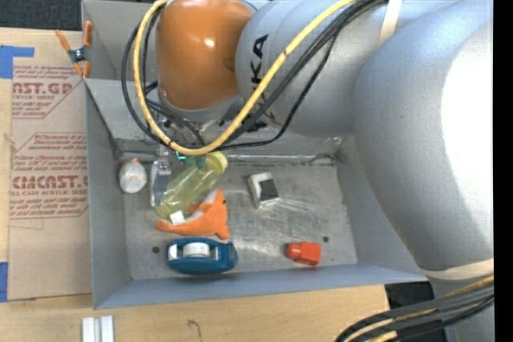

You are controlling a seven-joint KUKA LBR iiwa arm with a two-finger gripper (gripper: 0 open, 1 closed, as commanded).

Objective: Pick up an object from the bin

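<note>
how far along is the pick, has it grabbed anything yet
Done: the gripper is low at the left of the bin, beside the yellow-green bottle. In hand: no grasp is visible; the bottle lies on the orange piece. Left: gripping something and lifting it out.

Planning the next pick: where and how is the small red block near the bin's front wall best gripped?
Probably from straight above, gripping the red block across its two short ends. It lies flat and alone on the bin floor, with bare floor at both ends, while the front wall stands close along one long side.
</note>
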